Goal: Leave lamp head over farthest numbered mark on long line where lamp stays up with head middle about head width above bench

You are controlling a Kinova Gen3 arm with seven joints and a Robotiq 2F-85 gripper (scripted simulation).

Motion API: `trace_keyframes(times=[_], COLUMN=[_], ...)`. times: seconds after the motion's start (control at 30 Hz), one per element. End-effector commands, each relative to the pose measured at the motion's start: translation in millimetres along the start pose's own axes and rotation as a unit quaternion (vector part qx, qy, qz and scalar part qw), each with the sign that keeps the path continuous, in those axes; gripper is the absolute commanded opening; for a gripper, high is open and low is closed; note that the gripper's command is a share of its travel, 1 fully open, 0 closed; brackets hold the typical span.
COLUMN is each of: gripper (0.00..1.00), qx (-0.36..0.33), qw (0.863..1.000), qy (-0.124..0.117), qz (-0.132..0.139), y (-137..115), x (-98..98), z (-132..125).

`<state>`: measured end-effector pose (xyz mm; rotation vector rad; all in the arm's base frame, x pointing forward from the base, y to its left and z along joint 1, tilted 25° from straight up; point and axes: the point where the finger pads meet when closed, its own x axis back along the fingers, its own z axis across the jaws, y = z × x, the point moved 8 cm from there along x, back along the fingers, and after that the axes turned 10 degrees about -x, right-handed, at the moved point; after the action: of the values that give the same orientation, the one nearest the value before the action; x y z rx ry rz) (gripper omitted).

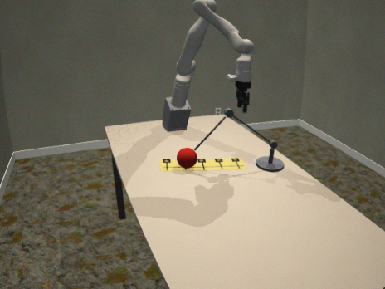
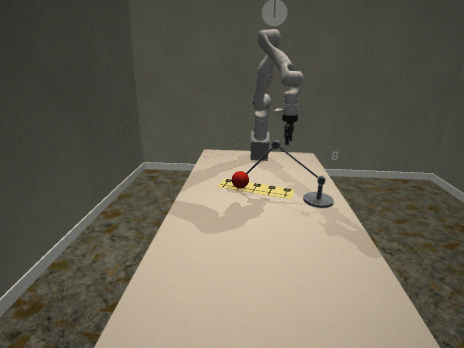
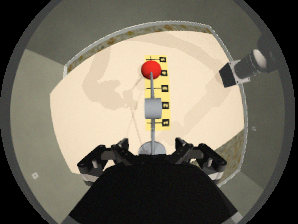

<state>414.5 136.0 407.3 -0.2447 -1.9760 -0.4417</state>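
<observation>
Gripper jaws fully open, empty, just above lamp elbow joint, red head at its 8 o'clock over the yellow strip

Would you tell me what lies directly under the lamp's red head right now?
Under the red head lies the yellow strip with its long line. Four numbered marks show beside the head; it covers the stretch between the first and second from the left, so any mark there is hidden.
</observation>
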Motion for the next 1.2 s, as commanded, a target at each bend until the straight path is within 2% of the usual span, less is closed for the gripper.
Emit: trace_keyframes(times=[0.0, 0.63, 1.17], gripper=[1.0, 1.0, 1.0], qx=[0.0, 0.0, 0.0], qw=[1.0, 1.0, 1.0], qy=[0.002, 0.001, 0.003], qz=[0.005, 0.002, 0.01], y=[-1, -1, -3], x=[-9.6, -52.4, -59.3], z=[1, 1, 2])
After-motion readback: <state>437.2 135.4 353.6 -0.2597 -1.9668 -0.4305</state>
